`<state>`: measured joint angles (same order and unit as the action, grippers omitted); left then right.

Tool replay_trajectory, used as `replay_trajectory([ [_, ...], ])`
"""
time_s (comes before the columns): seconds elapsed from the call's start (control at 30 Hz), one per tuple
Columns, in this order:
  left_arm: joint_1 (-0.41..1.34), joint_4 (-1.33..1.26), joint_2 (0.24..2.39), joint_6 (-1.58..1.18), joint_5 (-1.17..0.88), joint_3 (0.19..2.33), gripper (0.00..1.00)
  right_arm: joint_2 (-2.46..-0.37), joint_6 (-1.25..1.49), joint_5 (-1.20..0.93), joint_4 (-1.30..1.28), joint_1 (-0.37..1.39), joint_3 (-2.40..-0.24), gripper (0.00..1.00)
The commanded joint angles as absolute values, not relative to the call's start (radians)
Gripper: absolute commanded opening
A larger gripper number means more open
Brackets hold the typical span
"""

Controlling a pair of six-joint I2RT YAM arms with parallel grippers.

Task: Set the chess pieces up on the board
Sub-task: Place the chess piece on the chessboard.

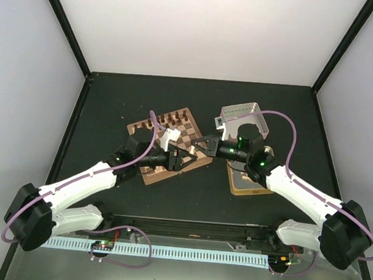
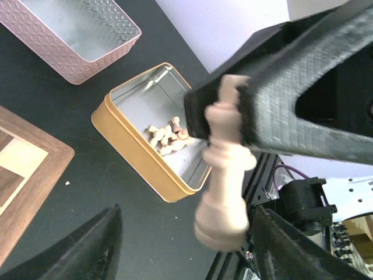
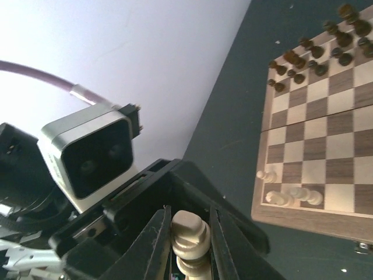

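My right gripper [image 3: 189, 220] is shut on the head of a pale cream chess piece [image 3: 190, 236]. In the left wrist view this piece [image 2: 226, 175] hangs from the right gripper's black fingers [image 2: 280, 93], its base between the jaws of my left gripper [image 2: 186, 236], which stand wide open and clear of it. In the top view both grippers meet over the board's near right edge, the left [image 1: 186, 158] facing the right [image 1: 199, 145]. The board [image 3: 326, 146] carries dark pieces [image 3: 317, 49] along its far rows and a few cream pieces [image 3: 291, 195] near its front edge.
A gold tin [image 2: 125, 137] holding several more cream pieces [image 2: 166, 137] lies right of the board, under my right arm in the top view [image 1: 240, 184]. A pinkish-silver open basket [image 2: 76, 55] sits behind it, also in the top view [image 1: 243, 113]. Black table mat around.
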<state>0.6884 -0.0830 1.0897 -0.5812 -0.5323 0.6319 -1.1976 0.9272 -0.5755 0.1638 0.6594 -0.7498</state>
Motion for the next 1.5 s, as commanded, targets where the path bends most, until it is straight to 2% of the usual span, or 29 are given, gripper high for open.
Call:
replay_trajectory([
  [0.0,0.684,-0.158,1.108,-0.609,-0.545,0.673,0.57,-1.213,0.928,-0.666,0.237,0.675,-0.774,0.18],
  [0.17,0.685,-0.163,1.092,-0.577,-0.52,0.669,0.39,-1.213,0.896,-0.69,0.21,0.684,-0.772,0.18],
  [0.3,0.685,-0.139,1.075,-0.513,-0.523,0.668,0.19,-1.199,0.85,-0.681,0.148,0.684,-0.788,0.21],
  [0.37,0.684,-0.111,1.068,-0.464,-0.526,0.672,0.08,-1.19,0.821,-0.679,0.101,0.684,-0.809,0.24],
  [0.43,0.685,-0.084,1.053,-0.397,-0.527,0.672,0.02,-1.179,0.787,-0.672,0.033,0.683,-0.839,0.28],
  [0.63,0.684,-0.069,0.985,-0.15,-0.576,0.666,0.02,-1.152,0.66,-0.673,-0.198,0.683,-0.945,0.47],
  [0.77,0.685,-0.055,0.983,-0.021,-0.61,0.699,0.02,-1.154,0.573,-0.679,-0.328,0.684,-1.021,0.51],
  [0.93,0.685,0.034,0.992,0.1,-0.642,0.746,0.02,-1.177,0.466,-0.701,-0.464,0.684,-1.107,0.49],
  [1.13,0.685,-0.001,0.99,0.092,-0.673,0.731,0.02,-1.192,0.403,-0.72,-0.537,0.684,-1.127,0.48],
  [1.33,0.684,-0.003,0.997,0.087,-0.686,0.732,0.01,-1.216,0.422,-0.747,-0.509,0.684,-1.122,0.34],
  [1.47,0.685,0.001,0.996,0.087,-0.689,0.734,0.01,-1.229,0.442,-0.768,-0.474,0.684,-1.121,0.31],
])
